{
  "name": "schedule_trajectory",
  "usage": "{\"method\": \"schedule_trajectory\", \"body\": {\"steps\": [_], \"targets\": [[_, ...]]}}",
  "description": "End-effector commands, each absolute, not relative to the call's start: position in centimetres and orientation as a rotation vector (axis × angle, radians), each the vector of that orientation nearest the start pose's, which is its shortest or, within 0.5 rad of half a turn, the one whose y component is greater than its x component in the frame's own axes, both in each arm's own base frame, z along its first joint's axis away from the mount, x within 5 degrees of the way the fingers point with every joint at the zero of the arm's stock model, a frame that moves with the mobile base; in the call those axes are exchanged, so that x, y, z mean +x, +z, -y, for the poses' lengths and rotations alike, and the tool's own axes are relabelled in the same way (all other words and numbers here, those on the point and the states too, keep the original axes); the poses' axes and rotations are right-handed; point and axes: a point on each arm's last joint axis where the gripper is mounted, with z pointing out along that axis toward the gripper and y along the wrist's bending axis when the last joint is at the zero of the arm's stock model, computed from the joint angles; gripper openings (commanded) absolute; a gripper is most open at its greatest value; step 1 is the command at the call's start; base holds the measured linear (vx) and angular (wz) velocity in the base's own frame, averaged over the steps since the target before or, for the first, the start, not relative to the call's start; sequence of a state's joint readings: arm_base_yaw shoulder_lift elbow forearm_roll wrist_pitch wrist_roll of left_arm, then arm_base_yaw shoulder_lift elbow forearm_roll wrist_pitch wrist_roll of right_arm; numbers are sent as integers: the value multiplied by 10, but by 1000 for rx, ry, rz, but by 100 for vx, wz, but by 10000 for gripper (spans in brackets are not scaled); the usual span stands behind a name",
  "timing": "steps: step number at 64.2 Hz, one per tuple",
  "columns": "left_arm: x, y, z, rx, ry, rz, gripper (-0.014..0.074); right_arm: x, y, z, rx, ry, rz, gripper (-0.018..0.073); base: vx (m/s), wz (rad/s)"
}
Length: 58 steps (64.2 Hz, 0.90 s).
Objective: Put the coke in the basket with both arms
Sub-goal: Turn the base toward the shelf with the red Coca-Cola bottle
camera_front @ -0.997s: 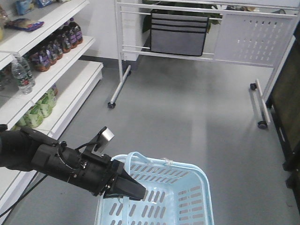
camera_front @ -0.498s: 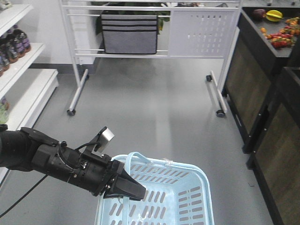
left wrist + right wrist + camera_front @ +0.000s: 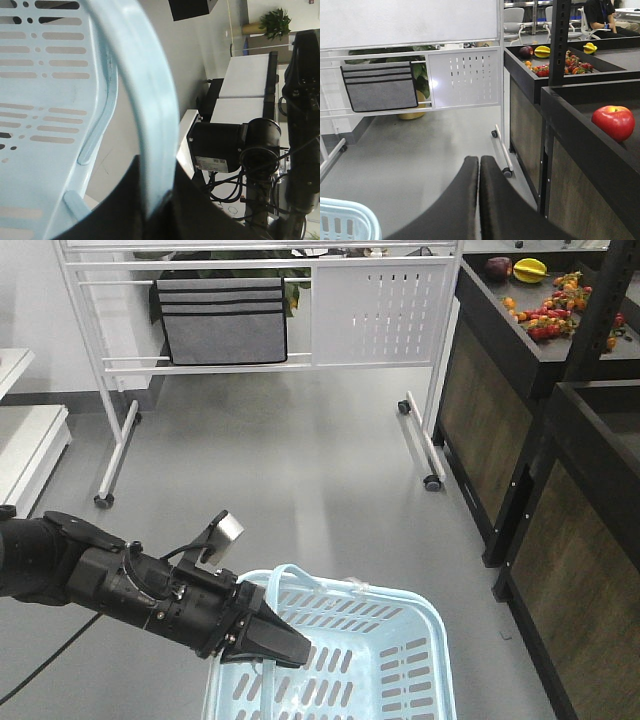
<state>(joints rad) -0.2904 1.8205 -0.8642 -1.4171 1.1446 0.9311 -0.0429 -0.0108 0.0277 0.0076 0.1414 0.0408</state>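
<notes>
We see the left claw clamped on the thin handle of the light blue basket. The basket sits low in the front view, close to the robot, over the grey floor. We cannot tell whether it rests on the floor or hangs from the claw. From the left wrist, the pale handle runs down between the two black fingers, which pinch it tight.

The right claw has its fingers pressed together with nothing between them. It points out over the floor toward a white wheeled rack with a grey pouch hung on it. A corner of the basket shows at its lower left. To its right, a red apple lies on a dark table.
</notes>
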Motion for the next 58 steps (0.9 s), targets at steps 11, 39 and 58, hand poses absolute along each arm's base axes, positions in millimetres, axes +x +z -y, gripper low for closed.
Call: {"method": "schedule_trajectory", "body": {"steps": [11, 39, 58], "targets": [[263, 203, 169, 373, -1838, -2459, -6, 56, 196, 3, 66, -8, -1556, -9, 17, -3], [263, 203, 169, 373, -1838, -2459, -6, 56, 196, 3, 66, -8, -1556, -9, 21, 6], [263, 203, 169, 373, -1838, -2459, -6, 56, 196, 3, 66, -8, -1556, -9, 22, 0]]}}
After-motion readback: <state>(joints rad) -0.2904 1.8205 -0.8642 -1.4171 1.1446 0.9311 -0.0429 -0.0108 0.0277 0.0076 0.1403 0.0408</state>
